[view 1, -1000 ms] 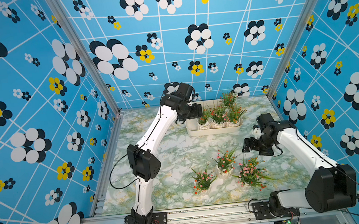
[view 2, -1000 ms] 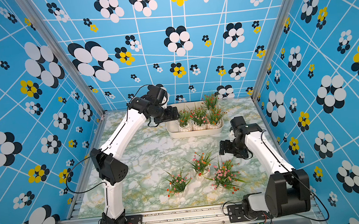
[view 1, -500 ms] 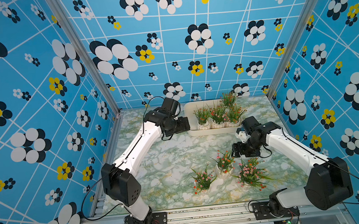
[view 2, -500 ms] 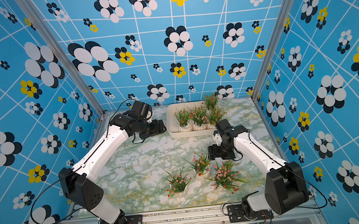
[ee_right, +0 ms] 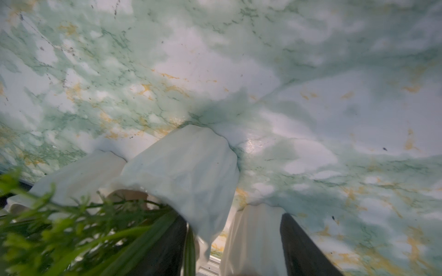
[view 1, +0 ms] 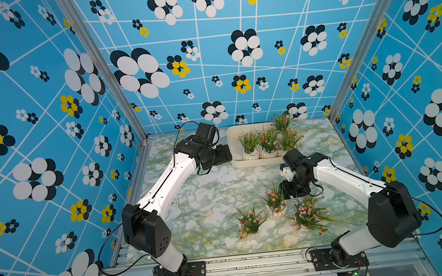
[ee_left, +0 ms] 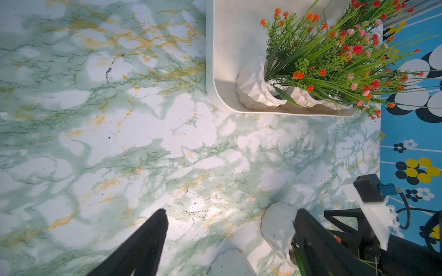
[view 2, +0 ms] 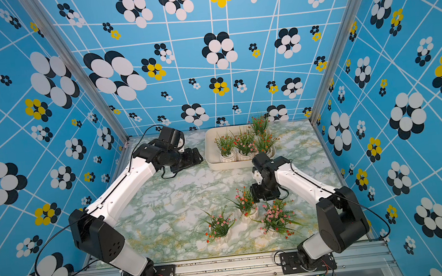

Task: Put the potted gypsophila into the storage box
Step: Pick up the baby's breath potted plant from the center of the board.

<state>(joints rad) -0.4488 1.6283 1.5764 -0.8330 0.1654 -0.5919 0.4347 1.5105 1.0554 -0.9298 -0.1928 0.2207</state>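
marbled tabletop [view 1: 207,201]: storage box [view 1: 234,145] holds four potted gypsophila [view 1: 267,140], three outside; left hand [ee_left: 230,212] gapes empty, right hand [ee_right: 233,217]: grip unclear.

Spread fingers [ee_left: 148,239], storage box [ee_left: 210,59], potted gypsophila [ee_left: 253,86]

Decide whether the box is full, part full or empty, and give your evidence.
Part full: pots stand bunched at the right end of the box, while its left end lies bare.

— What colour is the storage box [view 1: 233,143]?
— Cream-white. The potted gypsophila [view 1: 268,142] inside it: white ribbed pots, green leaves, orange and pink blossoms.
— And the table [view 1: 205,190] around the box?
— White marble, green veins, ochre streaks.
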